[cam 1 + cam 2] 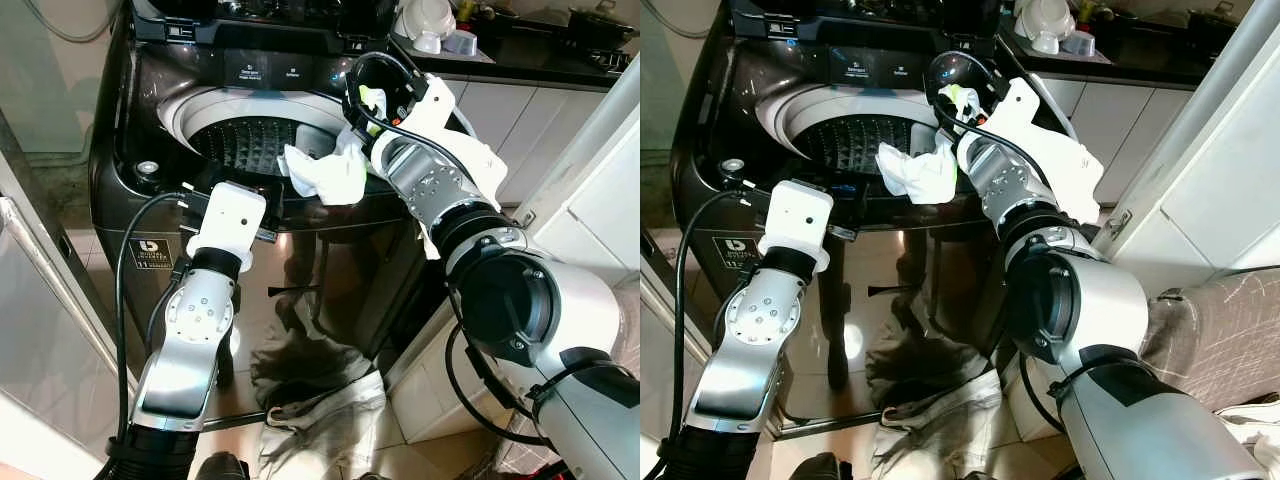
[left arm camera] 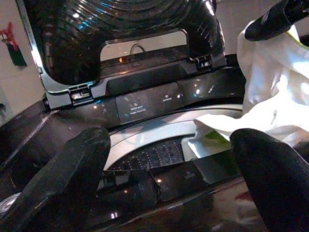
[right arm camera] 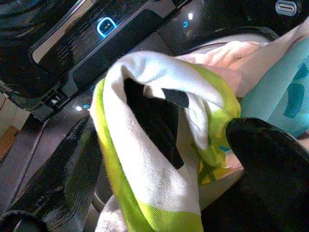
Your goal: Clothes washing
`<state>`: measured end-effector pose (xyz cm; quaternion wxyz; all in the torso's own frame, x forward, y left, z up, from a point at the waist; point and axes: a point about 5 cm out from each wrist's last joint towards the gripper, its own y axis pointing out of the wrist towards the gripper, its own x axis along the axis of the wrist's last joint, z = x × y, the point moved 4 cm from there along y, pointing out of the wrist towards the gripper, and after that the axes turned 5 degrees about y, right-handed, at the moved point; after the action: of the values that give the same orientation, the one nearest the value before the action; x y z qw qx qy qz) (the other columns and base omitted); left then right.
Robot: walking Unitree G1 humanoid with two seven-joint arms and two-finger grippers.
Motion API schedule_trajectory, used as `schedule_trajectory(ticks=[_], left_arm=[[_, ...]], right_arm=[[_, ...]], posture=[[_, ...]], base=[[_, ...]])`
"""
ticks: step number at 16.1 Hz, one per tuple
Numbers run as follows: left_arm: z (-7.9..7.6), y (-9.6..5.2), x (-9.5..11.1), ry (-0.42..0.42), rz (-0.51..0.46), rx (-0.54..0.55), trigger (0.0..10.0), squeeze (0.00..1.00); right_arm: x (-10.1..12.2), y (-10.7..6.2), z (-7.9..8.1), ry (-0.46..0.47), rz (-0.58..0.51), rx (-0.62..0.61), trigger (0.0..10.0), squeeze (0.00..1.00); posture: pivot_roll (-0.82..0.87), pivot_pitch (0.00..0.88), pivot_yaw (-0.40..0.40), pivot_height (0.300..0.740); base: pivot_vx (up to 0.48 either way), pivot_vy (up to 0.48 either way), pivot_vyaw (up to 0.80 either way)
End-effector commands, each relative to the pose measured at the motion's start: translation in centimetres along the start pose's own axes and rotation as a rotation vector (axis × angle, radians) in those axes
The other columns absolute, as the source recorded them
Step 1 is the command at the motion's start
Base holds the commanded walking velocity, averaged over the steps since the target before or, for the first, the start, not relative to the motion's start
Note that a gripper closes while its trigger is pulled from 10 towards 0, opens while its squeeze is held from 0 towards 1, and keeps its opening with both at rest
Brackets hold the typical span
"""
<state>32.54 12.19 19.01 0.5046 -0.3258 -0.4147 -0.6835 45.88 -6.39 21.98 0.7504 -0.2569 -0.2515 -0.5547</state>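
White and lime-green cloth garment [image 1: 325, 172] is between open right gripper [image 3: 164, 145] fingers over the dark top-load washing machine [image 1: 150, 120] rim. Left gripper [image 2: 169, 188] is held at the front edge, its 2 fingers apart, nothing gripped.

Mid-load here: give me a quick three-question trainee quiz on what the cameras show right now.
1. True or false: the washing machine lid is shut.
2. What does the right end effector hold? A) a white and lime-green garment B) a detergent bottle C) nothing
3. Fill in: the left end effector is open at the machine's front edge, and a grey cloth lies on the ____ before the machine.

Key: 1 false, the lid stands raised and the drum shows. 2 C, the garment hangs over the drum's front rim. 3 floor.
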Motion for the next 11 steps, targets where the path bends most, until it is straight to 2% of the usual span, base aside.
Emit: schedule_trajectory(ticks=[1,8,9,10,11], left_arm=[[-0.4,0.2,0.5,-0.009,-0.018,-0.010,10.0,0.00],[-0.4,0.2,0.5,-0.009,-0.018,-0.010,10.0,0.00],[-0.8,0.6,0.3,0.001,-0.019,-0.027,10.0,0.00],[-1.4,1.2,0.3,0.037,-0.039,-0.057,10.0,0.00],[-1.5,1.4,0.5,0.060,-0.053,-0.064,10.0,0.00]], right_arm=[[1.7,0.1,1.6,0.011,-0.041,0.041,10.0,1.00],[1.7,0.1,1.6,0.011,-0.041,0.041,10.0,1.00],[2.5,-0.9,-2.7,-0.354,-0.159,-0.036,10.0,0.00],[1.4,-3.2,-5.4,-0.864,-0.284,-0.029,10.0,0.00],[0.9,-4.0,-5.7,-0.978,-0.323,-0.002,10.0,0.00]], posture=[[0.12,0.000,-0.145,0.732],[0.12,0.000,-0.145,0.732],[0.02,0.000,-0.109,0.732],[0.01,0.000,-0.101,0.732],[0.00,0.000,-0.097,0.732]], base=[[0.000,0.000,0.00],[0.000,0.000,0.00],[0.000,0.000,0.00],[0.000,0.000,0.00],[0.000,0.000,0.00]])
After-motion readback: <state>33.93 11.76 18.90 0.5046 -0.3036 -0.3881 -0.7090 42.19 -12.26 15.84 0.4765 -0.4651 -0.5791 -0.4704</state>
